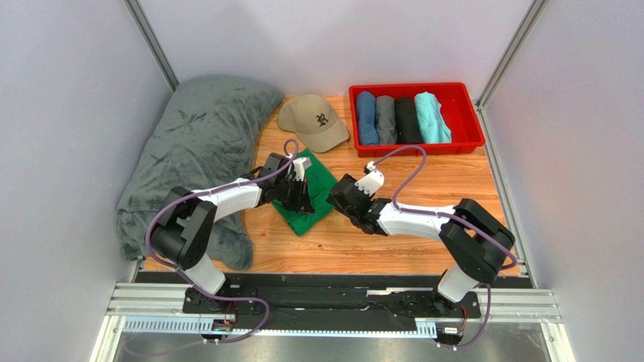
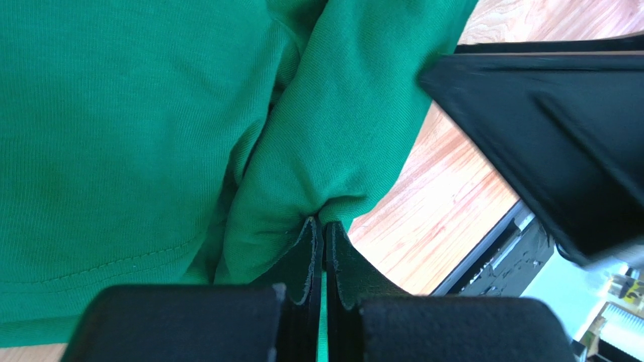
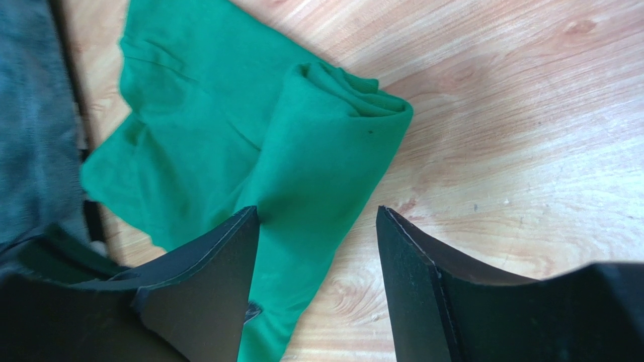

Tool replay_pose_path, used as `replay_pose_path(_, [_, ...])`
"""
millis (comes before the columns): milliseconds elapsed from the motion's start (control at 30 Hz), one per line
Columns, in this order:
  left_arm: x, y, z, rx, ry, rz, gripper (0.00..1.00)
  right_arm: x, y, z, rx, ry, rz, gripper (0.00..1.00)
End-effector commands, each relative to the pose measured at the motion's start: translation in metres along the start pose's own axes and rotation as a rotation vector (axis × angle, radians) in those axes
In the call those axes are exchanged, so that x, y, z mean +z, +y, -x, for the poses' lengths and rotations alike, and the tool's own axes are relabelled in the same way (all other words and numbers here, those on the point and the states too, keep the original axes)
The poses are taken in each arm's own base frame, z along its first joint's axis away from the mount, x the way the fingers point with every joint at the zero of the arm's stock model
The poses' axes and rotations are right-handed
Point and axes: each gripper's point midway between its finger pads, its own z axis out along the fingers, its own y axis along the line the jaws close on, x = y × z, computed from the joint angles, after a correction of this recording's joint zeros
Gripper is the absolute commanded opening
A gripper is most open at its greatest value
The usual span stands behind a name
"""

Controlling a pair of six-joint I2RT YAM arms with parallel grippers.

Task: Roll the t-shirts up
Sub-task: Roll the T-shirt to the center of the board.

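Green tee (image 1: 321, 183) partly rolled on desk (image 1: 340, 245); left gripper (image 2: 323, 226) jaws clamped on its fold, right gripper (image 3: 317, 213) jaws apart over roll.

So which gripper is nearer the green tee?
Left: the left gripper is shut on a fold of the tee; the right gripper is open over its rolled end.
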Motion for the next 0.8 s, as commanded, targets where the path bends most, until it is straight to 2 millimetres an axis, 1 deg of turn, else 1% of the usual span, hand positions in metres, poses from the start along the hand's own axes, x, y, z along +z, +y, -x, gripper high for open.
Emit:
replay_pose_path(0, [-0.004,0.003,0.002,-0.025,0.015,0.011,0.0,0.012,0.022,0.006,0.033,-0.044,0.026,0.61])
replay_pose_path(167, [-0.005,-0.002,0.002,-0.002,0.022,-0.022,0.0,0.023,0.023,0.008,0.011,-0.034,-0.013,0.61])
replay_pose_path(200, [-0.006,-0.003,0.002,0.002,0.018,-0.027,0.0,0.025,0.028,0.011,0.015,-0.026,-0.014,0.61])
replay_pose_path(267, [-0.007,-0.005,0.003,0.011,0.013,-0.037,0.0,0.033,0.021,0.007,-0.005,0.002,-0.051,0.61])
replay_pose_path(367, [-0.01,-0.01,0.007,0.032,-0.002,-0.053,0.0,0.042,0.021,0.002,-0.047,0.056,-0.104,0.51])
replay_pose_path(400, [-0.012,-0.012,0.009,0.037,-0.008,-0.059,0.0,0.043,0.021,0.0,-0.058,0.076,-0.118,0.44])
replay_pose_path(433, [-0.013,-0.013,0.011,0.047,-0.014,-0.061,0.0,0.044,0.022,0.0,-0.083,0.092,-0.136,0.4])
replay_pose_path(467, [-0.014,-0.016,0.014,0.057,-0.02,-0.068,0.0,0.047,0.018,-0.005,-0.102,0.109,-0.159,0.38])
replay_pose_path(500, [-0.015,-0.017,0.015,0.066,-0.025,-0.071,0.0,0.047,0.008,-0.008,-0.127,0.137,-0.201,0.31])
replay_pose_path(533, [-0.016,-0.017,0.016,0.079,-0.027,-0.071,0.0,0.047,0.016,-0.005,-0.141,0.143,-0.198,0.28])
replay_pose_path(567, [-0.018,-0.02,0.019,0.09,-0.031,-0.082,0.01,0.049,0.012,-0.008,-0.164,0.155,-0.224,0.25])
replay_pose_path(600, [-0.019,-0.022,0.02,0.102,-0.033,-0.086,0.03,0.05,0.01,-0.008,-0.184,0.167,-0.243,0.2])
replay_pose_path(633, [-0.022,-0.023,0.023,0.133,-0.042,-0.086,0.08,0.045,-0.001,-0.009,-0.228,0.194,-0.303,0.17])
replay_pose_path(667, [-0.024,-0.024,0.027,0.148,-0.056,-0.079,0.12,0.045,0.01,-0.002,-0.252,0.194,-0.301,0.12])
replay_pose_path(700, [-0.03,-0.025,0.03,0.172,-0.071,-0.072,0.17,0.043,-0.004,-0.003,-0.307,0.214,-0.368,0.06])
replay_pose_path(733, [-0.033,-0.025,0.033,0.206,-0.087,-0.062,0.26,0.042,-0.005,-0.002,-0.332,0.224,-0.387,0.05])
replay_pose_path(767, [-0.036,-0.02,0.036,0.221,-0.109,-0.023,0.31,0.042,0.003,0.004,-0.355,0.227,-0.382,0.05])
